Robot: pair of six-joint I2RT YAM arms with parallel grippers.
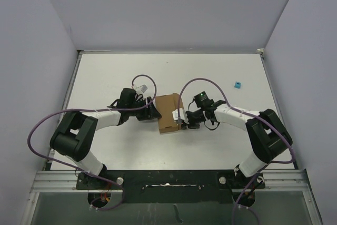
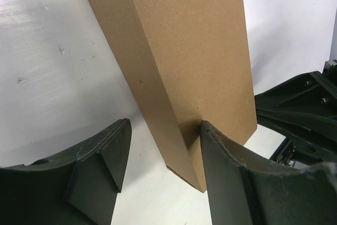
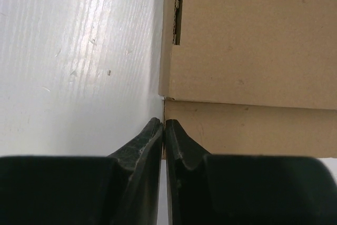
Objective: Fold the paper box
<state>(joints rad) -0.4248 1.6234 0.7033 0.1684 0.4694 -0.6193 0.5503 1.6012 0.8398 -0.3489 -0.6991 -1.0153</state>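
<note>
On the white table (image 1: 105,77), the brown paper box (image 1: 169,113) is lying at the centre, between the two arms. Its long axis is running from near edge to far. The left gripper (image 1: 151,112) is gaping at its left wall, with one finger touching. The right gripper (image 3: 164,126), pinched closed, is nosing a seam on its right side. Bare tabletop is showing beyond both ends.

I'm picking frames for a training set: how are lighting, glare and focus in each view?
Top external: even, soft light, faint shadows, the brown cardboard box sharp. Left wrist: box texture crisp, the left gripper's black fingers dark and slightly soft. Right wrist: streaky glare on the white table, the right gripper's fingers nearly featureless black.
</note>
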